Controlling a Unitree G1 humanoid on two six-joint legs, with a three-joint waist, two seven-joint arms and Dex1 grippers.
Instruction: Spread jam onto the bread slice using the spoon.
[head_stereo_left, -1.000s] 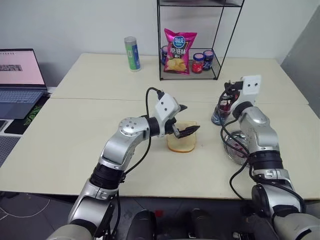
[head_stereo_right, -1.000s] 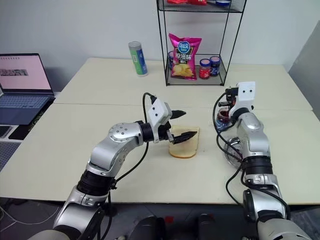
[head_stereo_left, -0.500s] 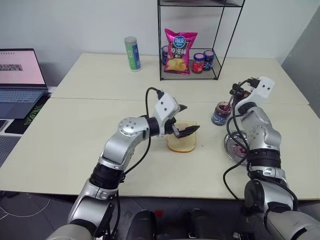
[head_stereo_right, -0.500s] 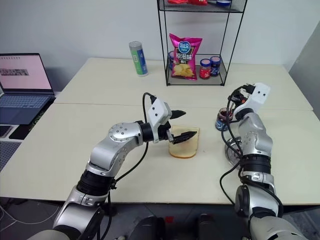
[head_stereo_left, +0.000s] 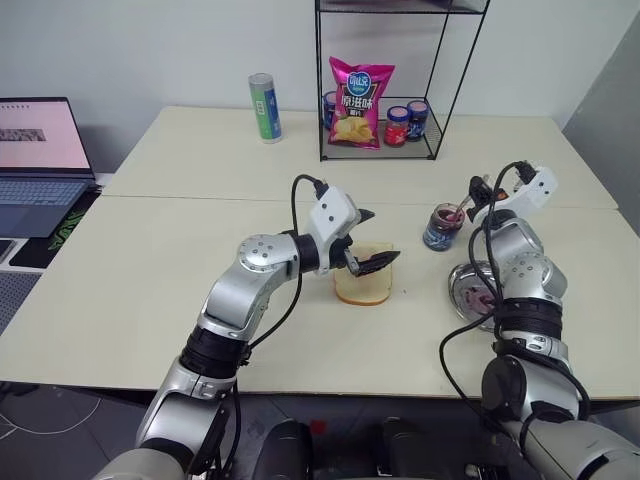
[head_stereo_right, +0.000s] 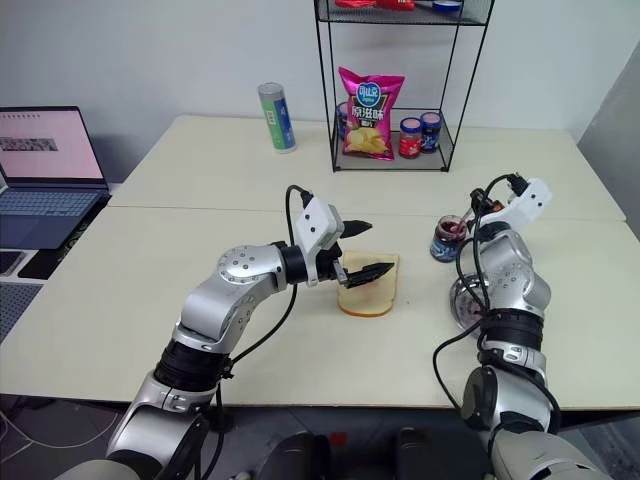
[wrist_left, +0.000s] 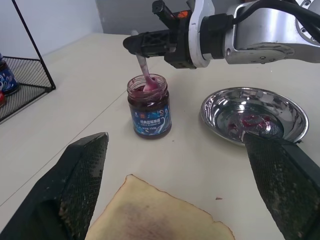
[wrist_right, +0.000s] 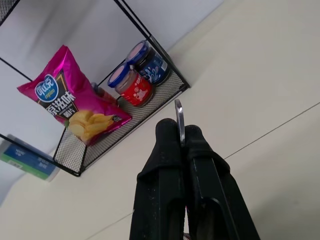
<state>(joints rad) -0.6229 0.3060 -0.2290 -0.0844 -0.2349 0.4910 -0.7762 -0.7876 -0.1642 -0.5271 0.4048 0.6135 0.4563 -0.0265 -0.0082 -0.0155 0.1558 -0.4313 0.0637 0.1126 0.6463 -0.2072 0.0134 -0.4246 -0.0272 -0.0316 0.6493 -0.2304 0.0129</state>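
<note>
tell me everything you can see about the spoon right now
The spoon is a slim, silver metal one, small next to the jar. The right gripper has its jaws shut on the handle, whose thin end pokes out past the black fingers. It slants down so that its bowl sits inside the mouth of the open jam jar, coated in pinkish-red jam. The jar stands on the table beside a steel plate, away from the bread slice.

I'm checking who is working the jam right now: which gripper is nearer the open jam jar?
Right. The right gripper is just above the jam jar, shut on the spoon whose bowl dips into it. The left gripper hangs open over the bread slice, well apart from the jar.
</note>
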